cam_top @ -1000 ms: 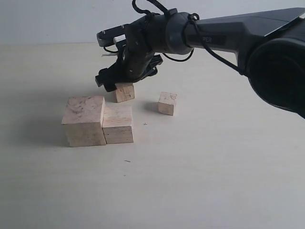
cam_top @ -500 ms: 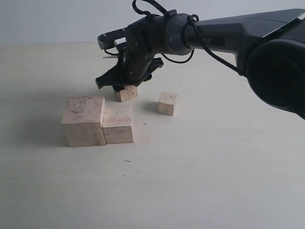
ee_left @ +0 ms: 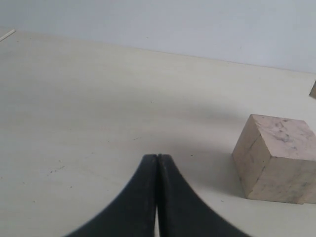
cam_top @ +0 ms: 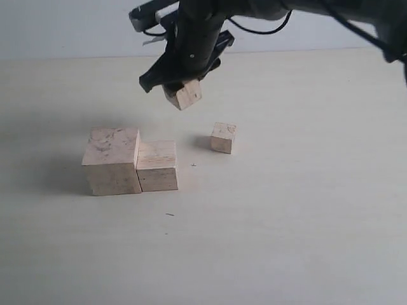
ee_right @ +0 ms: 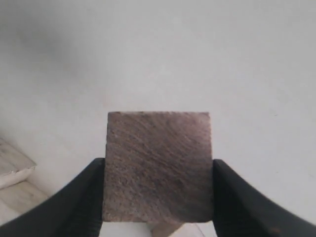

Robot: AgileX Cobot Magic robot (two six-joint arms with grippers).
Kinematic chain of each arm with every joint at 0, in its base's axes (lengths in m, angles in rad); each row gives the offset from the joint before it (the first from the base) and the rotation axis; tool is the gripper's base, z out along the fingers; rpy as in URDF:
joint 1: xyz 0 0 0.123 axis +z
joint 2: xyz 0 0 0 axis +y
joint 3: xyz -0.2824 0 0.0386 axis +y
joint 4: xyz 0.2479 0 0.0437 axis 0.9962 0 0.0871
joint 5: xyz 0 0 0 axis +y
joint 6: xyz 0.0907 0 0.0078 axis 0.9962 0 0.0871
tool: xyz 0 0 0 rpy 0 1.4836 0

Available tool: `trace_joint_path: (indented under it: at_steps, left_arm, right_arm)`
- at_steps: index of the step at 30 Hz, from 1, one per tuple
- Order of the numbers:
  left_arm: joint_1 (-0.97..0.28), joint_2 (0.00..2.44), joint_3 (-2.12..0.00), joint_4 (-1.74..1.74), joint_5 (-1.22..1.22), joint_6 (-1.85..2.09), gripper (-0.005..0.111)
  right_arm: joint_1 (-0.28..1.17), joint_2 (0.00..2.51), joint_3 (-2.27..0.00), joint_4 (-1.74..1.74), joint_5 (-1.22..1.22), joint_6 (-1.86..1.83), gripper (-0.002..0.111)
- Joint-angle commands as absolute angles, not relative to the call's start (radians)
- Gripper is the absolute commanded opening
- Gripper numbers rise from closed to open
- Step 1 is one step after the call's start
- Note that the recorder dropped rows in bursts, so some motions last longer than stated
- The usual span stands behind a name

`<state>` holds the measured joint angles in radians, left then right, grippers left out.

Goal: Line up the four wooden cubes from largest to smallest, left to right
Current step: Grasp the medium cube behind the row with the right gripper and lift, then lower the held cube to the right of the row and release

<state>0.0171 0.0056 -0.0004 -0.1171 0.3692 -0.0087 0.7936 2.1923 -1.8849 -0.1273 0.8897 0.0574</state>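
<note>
Raised off the table, right gripper clamps a grainy wooden cube.

Right arm enters from the upper right and reaches across the middle to the left half. Wrist bent down, right claw pointing downward, up in the air. Its two black fingers clamp opposite faces of a cube, one on each side, and the cube sits tilted in the grip. Left claw is raised and roughly level, curved black tips pressed flat together.
</note>
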Motion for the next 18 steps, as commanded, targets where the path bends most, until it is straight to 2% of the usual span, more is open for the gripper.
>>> trace_joint_path:
  at_steps: [1,6,13,18]
  left_arm:
    - [0.011,0.000,0.000,-0.115,0.360,-0.006,0.000]
    - [0.011,0.000,0.000,-0.115,0.360,-0.006,0.000]
    - [0.011,0.000,0.000,-0.115,0.360,-0.006,0.000]
    - [0.011,0.000,0.000,-0.115,0.360,-0.006,0.000]
  right_arm:
    - [0.768,2.123,-1.888,-0.107,0.948,0.000,0.000]
    - [0.743,2.040,-1.740,0.020,0.844,-0.103,0.000]
    - [0.736,1.829,-1.342,0.054,0.599,-0.271,0.000]
    - [0.721,1.779,-1.182,0.190,0.547,-0.499,0.000]
